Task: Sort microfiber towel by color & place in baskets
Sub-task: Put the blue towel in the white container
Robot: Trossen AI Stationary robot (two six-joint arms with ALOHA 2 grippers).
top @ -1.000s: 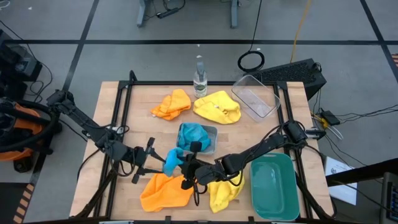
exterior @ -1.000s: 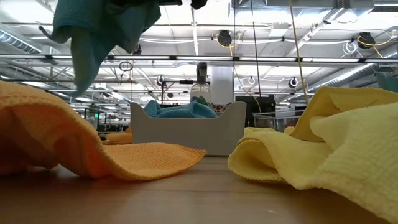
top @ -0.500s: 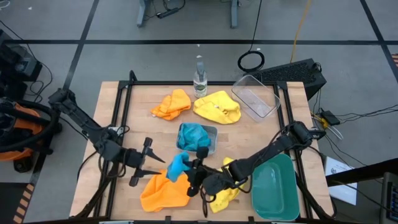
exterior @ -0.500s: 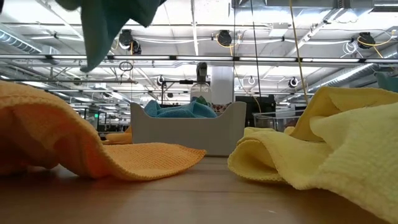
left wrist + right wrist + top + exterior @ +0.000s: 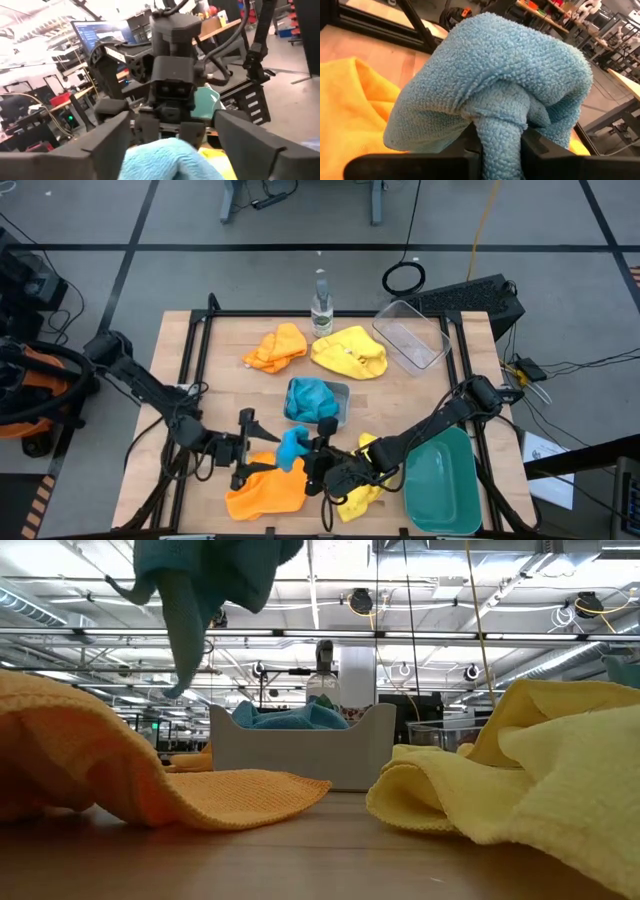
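My right gripper (image 5: pixel 306 457) is shut on a bright blue towel (image 5: pixel 292 445), held in the air above the near orange towel (image 5: pixel 264 491). My left gripper (image 5: pixel 247 450) is open just left of that blue towel; in the left wrist view the blue towel (image 5: pixel 167 160) lies low between the wide-spread fingers, and I cannot tell if they touch it. A second blue towel (image 5: pixel 312 396) lies in the pale grey-blue basket (image 5: pixel 341 392). The other orange towel (image 5: pixel 277 347) and a yellow towel (image 5: pixel 350 352) lie on the far half of the table. The second yellow towel (image 5: pixel 360 485) lies near the dark green basket (image 5: pixel 438 480). My right gripper pinches a bunched fold of the blue towel (image 5: pixel 499 125) between its two fingers (image 5: pixel 536 146), several layers gathered together. The fingers come roughly level from the table's right. The towel is lifted clear, bulging past the fingers, and a tail of the blue towel (image 5: pixel 187 635) hangs down.
A clear basket (image 5: pixel 412 335) stands at the far right corner. A clear bottle (image 5: pixel 321 305) stands at the far edge between the orange and yellow towels. Black rails (image 5: pixel 190 370) run along the table's sides. Bare wood (image 5: pixel 225 385) shows on the left half.
My left gripper first drew back a little toward the table's left, then moved right toward the blue towel, its fingers open throughout. My right gripper shifted slightly toward the near edge with the towel. The towel's hanging tail rose, then dropped again farther right.
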